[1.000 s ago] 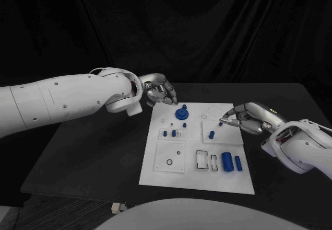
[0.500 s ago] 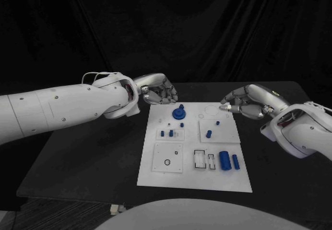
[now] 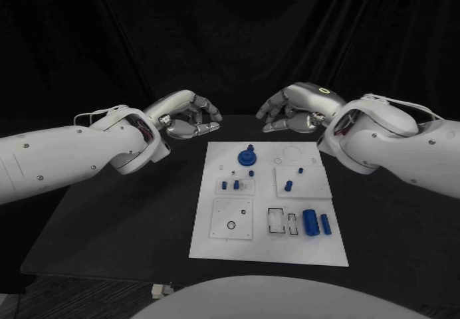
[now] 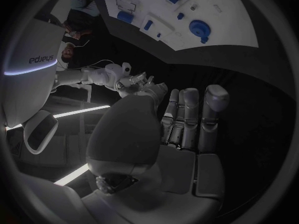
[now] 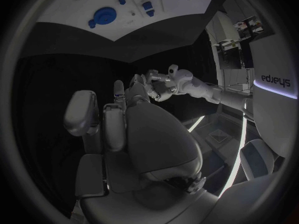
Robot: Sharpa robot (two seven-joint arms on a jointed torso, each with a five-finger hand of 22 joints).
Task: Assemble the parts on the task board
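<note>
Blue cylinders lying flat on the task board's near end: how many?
2: a thick cylinder, and a slimmer cylinder beside it toward the right edge of the task board. None look hidden.

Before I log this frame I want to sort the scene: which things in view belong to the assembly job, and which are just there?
Belongs to the job:
task board
round blue part
blue cylinder
slim blue part
small blue pegs
left hand
right hand

Just there:
black table
dark curtain

board top: open above | task board (image 3: 219, 242) far edge: both hands flank
</note>
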